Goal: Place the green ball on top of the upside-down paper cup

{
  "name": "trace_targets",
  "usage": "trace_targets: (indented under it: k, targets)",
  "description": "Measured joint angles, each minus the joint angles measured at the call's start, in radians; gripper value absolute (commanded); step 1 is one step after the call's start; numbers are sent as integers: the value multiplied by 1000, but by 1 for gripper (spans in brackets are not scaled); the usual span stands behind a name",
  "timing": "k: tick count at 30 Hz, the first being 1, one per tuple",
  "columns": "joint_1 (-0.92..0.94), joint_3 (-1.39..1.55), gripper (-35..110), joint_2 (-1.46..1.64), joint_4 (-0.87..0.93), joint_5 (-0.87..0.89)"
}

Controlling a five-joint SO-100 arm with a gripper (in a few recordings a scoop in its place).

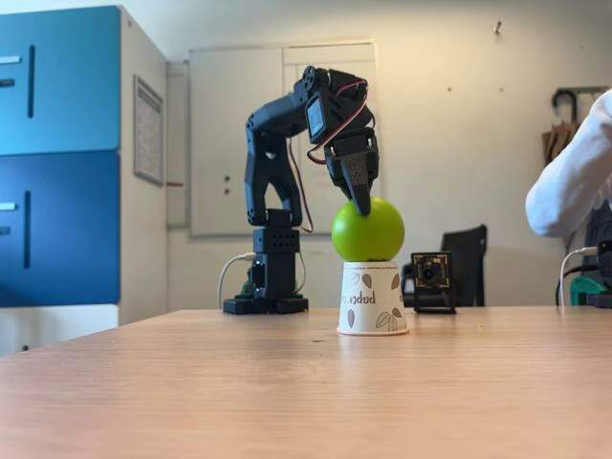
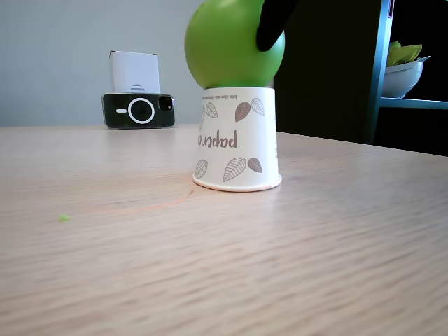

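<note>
one green ball (image 1: 368, 232) sits on upside-down paper cup (image 1: 372, 298); fingers (image 1: 361, 203) touch it, grip unclear; wood table (image 1: 287, 382), white wall (image 1: 449, 143).

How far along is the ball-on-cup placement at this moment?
Nearly done. The green ball already sits on the upturned base of the upside-down paper cup, which stands upright on the table. In hand: the gripper is against the ball's upper side, a dark finger overlapping it; whether it grips is unclear. Left: release and lift away without nudging the ball off.
</note>
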Motion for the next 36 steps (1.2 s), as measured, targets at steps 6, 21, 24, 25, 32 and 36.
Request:
trace_targets:
  k: [6,21,24,25,32,36]
  targets:
    - [0,41,42,55,-2,21]
    - [12,130,42,316,-52,55]
    - [41,147,38,399,-92,54]
    - [58,153,37,433,-100,54]
    - [207,265,28,686,-153,74]
    - [301,344,18,818,-158,167]
